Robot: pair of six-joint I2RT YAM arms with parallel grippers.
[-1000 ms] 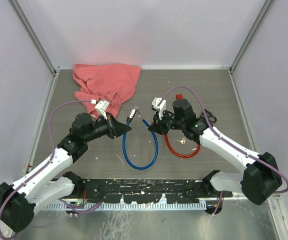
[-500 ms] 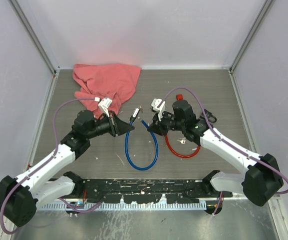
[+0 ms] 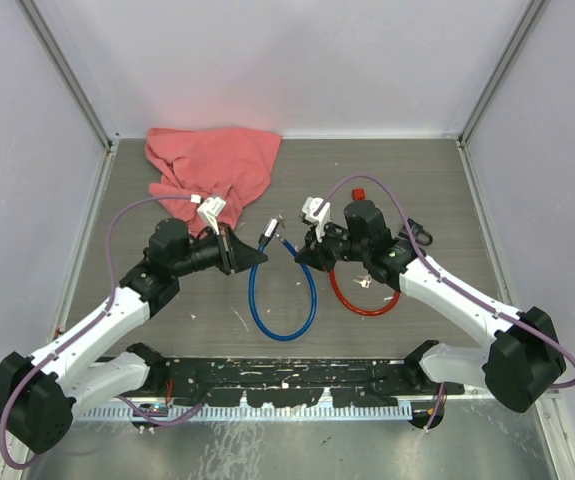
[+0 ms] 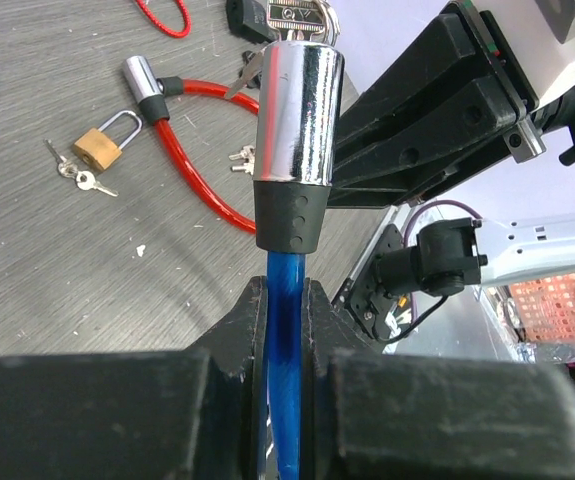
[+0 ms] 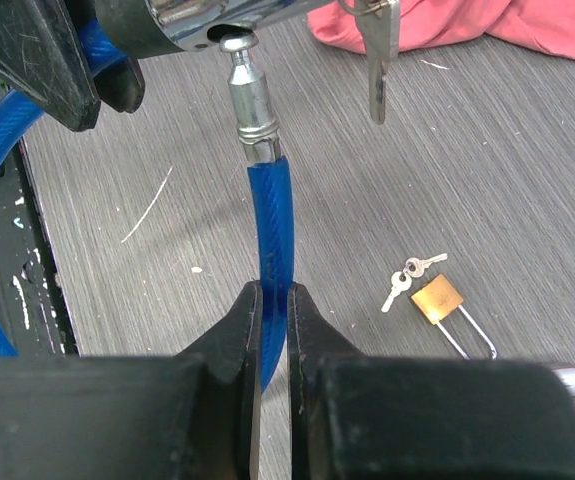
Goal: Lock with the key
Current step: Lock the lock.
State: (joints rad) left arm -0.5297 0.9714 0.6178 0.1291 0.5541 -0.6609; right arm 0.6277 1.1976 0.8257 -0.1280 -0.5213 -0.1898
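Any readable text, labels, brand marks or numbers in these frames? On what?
No text is readable in any view.
Key head: possible stamping, too blurred to read.
Brass padlock: no legible marking.
Chrome lock barrel and blue cable: no print visible.

No legible text, label, brand, number or sign in any of the three views. On the key [image 4: 292, 15], only faint marks, too blurred to read.
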